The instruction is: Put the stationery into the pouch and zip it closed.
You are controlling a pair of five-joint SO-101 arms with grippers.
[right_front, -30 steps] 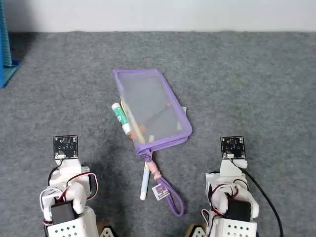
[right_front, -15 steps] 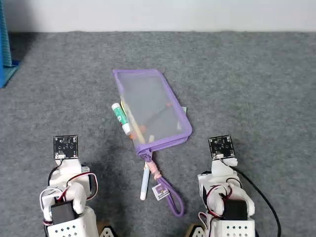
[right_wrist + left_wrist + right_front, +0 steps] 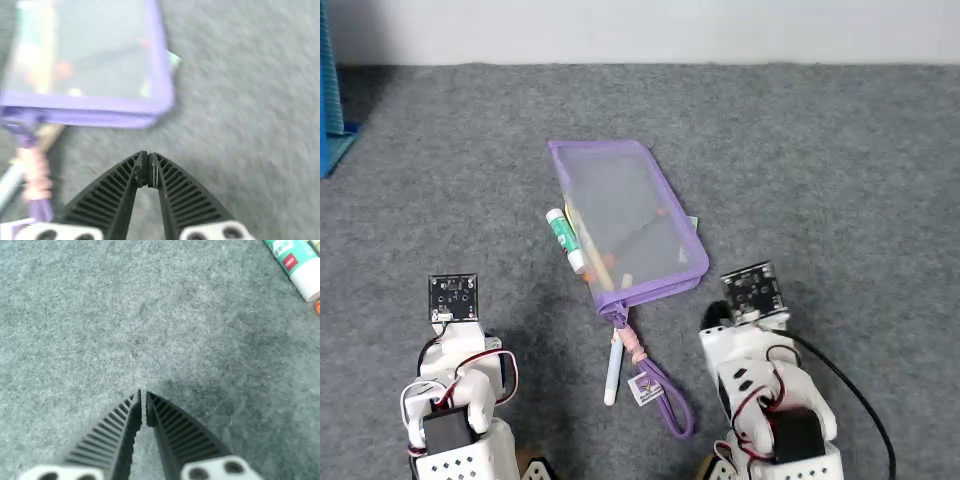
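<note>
We see the translucent purple-trimmed zip pouch [image 3: 625, 225] lying at centre frame on the grey carpet [image 3: 840, 180]. A green-and-white glue stick [image 3: 564, 240] lies against its left edge and a white pen [image 3: 613, 367] just below its lower corner. Our left gripper [image 3: 143, 399] and right gripper [image 3: 148, 162] are both pinched closed, low in the frame.

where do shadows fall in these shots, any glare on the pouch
High view: even light, no glare on the pouch, a dark shadow on the carpet beside the left arm. Left wrist view: a darker patch of carpet just ahead of the left gripper.
</note>
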